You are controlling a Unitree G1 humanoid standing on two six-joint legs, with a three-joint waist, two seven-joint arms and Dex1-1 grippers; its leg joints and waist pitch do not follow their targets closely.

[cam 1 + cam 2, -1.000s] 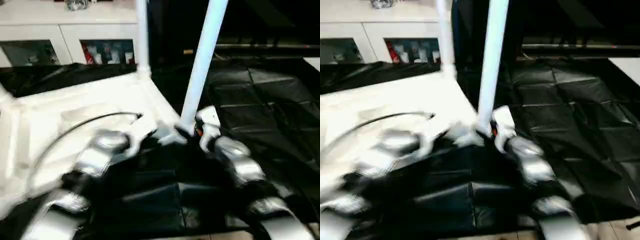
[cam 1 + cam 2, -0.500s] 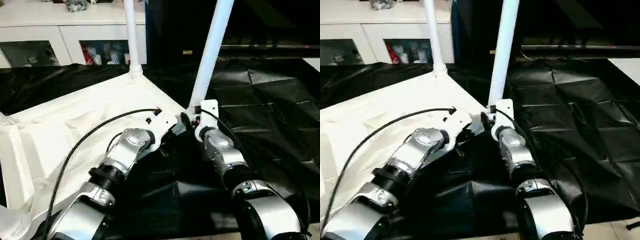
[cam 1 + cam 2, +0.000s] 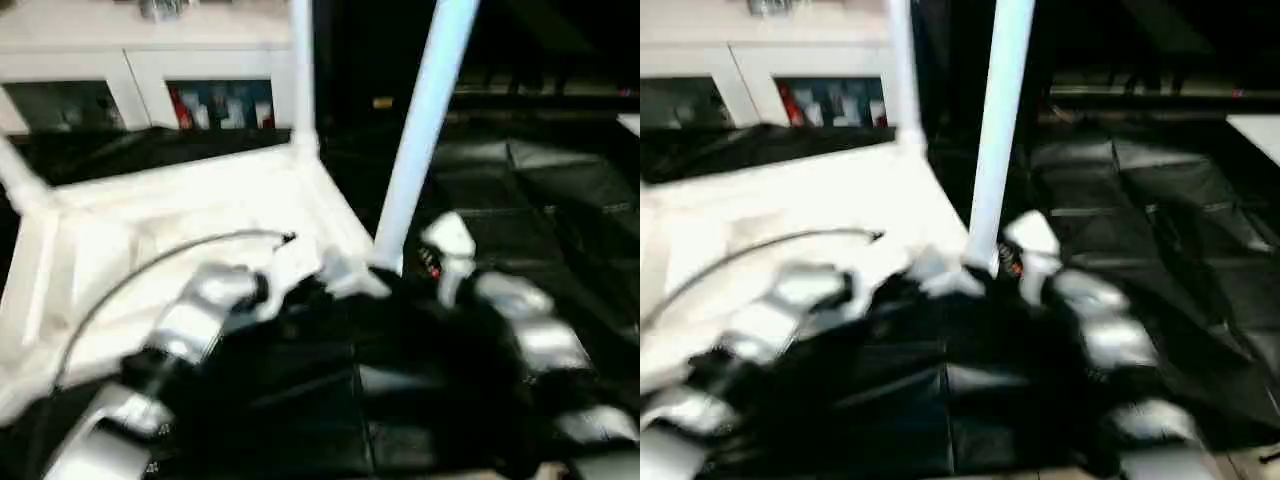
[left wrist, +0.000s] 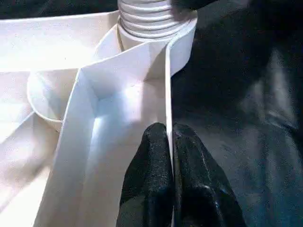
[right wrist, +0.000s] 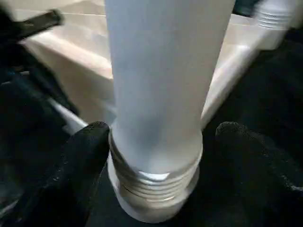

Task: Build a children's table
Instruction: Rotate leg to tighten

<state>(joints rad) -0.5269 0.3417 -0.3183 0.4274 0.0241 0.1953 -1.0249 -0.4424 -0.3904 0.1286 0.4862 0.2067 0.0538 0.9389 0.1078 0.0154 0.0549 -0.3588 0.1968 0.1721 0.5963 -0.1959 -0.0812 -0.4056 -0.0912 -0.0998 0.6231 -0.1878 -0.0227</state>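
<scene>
Here, a white plastic rectangular tabletop (image 3: 180, 230) lies upside down on a black crinkled sheet (image 3: 560, 200), its ribbed underside facing up. A long white tapered tube leg (image 3: 425, 120) stands at the corner nearest the robot's right arm, leaning a little. Its threaded lower end (image 5: 154, 184) is in or just above that corner's round socket; how deeply it is seated cannot be told. Another white leg (image 3: 302, 70) rises upright from the far corner, and part of a third (image 3: 20, 180) slants up at the tabletop's left corner.

The left gripper (image 4: 169, 151) is pinched closed on the thin side wall of the tabletop just short of the socket, one black finger on each side of the wall. The right gripper (image 5: 161, 142) straddles the leaning leg just above its threads with its jaws wide; one finger (image 5: 90, 142) seems to touch the tube and the other stands clear of it.

The risk, as a judgement: with the right gripper this loose and the leg tilted, the threads could bite crooked and jam, or the leg could tip out. If the left gripper's hold on the slim wall slips, the tabletop could slide across the sheet and pull the socket off line. A white glass-door cabinet (image 3: 130, 70) stands behind.
</scene>
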